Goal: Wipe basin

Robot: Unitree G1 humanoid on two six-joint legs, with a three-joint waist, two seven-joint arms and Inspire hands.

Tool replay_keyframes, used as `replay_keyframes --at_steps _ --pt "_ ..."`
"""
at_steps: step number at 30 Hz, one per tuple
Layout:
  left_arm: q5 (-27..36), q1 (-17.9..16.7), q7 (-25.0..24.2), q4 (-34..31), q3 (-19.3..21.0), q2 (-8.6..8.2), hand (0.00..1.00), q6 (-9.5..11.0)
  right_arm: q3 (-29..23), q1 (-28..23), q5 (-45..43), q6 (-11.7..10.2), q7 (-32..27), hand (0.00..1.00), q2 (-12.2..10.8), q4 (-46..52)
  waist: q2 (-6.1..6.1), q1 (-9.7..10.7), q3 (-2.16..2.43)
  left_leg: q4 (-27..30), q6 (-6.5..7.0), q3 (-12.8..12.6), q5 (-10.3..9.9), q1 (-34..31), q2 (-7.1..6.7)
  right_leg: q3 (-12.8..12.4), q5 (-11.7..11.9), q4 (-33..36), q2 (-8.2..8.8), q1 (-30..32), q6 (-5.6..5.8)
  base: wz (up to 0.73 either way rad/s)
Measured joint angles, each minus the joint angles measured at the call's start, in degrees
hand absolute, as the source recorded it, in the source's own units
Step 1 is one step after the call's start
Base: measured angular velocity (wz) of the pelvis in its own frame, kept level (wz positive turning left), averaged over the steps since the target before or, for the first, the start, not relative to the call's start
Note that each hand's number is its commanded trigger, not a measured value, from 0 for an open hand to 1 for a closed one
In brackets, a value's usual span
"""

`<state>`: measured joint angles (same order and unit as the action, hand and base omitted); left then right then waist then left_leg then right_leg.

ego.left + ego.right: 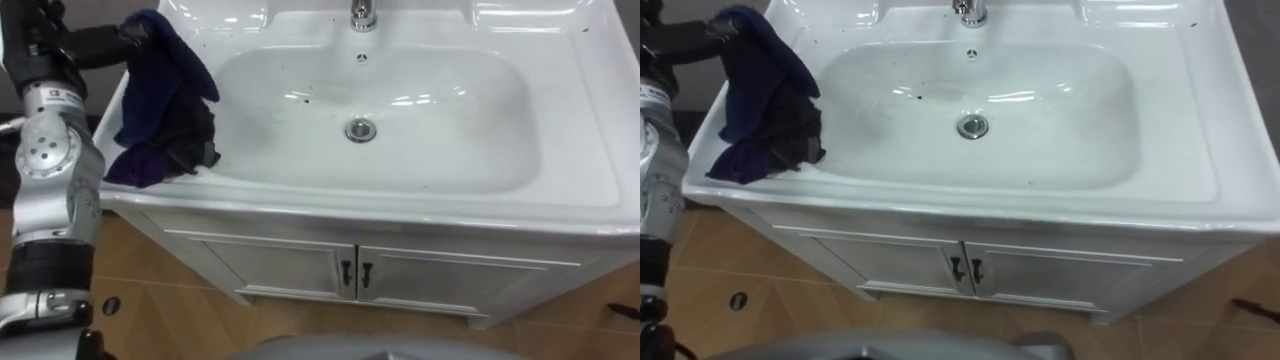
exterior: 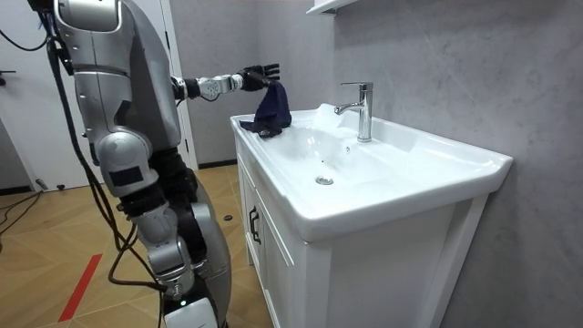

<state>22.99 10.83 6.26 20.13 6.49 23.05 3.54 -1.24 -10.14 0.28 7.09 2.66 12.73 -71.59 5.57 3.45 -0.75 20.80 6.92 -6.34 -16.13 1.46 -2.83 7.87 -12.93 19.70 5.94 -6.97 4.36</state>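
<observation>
- The left hand (image 2: 259, 74) reaches over the basin's left rim and is at the top of a dark blue cloth (image 1: 160, 100); the fingers are open.
- The cloth hangs from that hand, and its lower folds rest on the left rim of the basin (image 1: 560, 180), beside the bowl and not in it. Judgement: it hangs loose from the open hand and can be swept down into the bowl.
- The bowl carries dark specks (image 1: 300, 97) up-left of the drain (image 1: 361, 129). Wiping of the bowl appears not yet done.
- The eye views look down at a slant, giving the specks, the drain and where the cloth touches the rim.
- The room view gives the robot upright at the cabinet's front, arm level and outstretched, with the tap (image 2: 363, 109) well apart from the cloth.
</observation>
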Motion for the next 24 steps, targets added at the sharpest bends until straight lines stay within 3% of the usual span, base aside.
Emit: replay_keyframes --at_steps 4,11,18,24 --pt "-0.14 -0.46 -5.35 2.05 -0.03 -2.42 0.00 -3.65 -0.04 0.12 -0.14 0.59 0.03 0.00 0.00 0.32 0.44 0.66 0.35 0.66 0.05 0.13 -0.04 -1.22 0.02 -0.04 0.00 0.09 -0.02 0.88 0.00 0.00" --pt "-1.48 -2.38 -12.93 2.06 -2.55 -3.46 0.00 -6.14 0.02 0.11 0.17 1.40 0.06 0.00 0.05 0.80 0.85 0.95 0.47 0.52 0.07 -0.81 -0.03 -0.81 0.13 -0.63 -0.09 0.37 0.06 1.05 0.05 -0.07" --pt "-7.75 -2.47 -15.74 3.82 -4.42 -3.54 0.00 -6.27 -0.01 0.23 -0.16 1.75 -0.09 0.00 0.60 0.68 0.58 1.13 0.28 0.44 0.06 -1.02 -0.02 -0.76 0.15 -0.35 -0.16 0.55 0.11 1.16 0.06 -0.01" --pt "-19.71 -3.05 -16.38 3.40 -4.39 -3.60 0.00 -6.15 -0.15 1.19 -0.26 1.78 0.07 0.00 0.82 0.32 0.27 1.06 0.33 -0.12 0.06 -1.67 -0.01 0.25 0.20 -1.61 -0.31 3.04 0.18 2.02 0.04 -0.06"
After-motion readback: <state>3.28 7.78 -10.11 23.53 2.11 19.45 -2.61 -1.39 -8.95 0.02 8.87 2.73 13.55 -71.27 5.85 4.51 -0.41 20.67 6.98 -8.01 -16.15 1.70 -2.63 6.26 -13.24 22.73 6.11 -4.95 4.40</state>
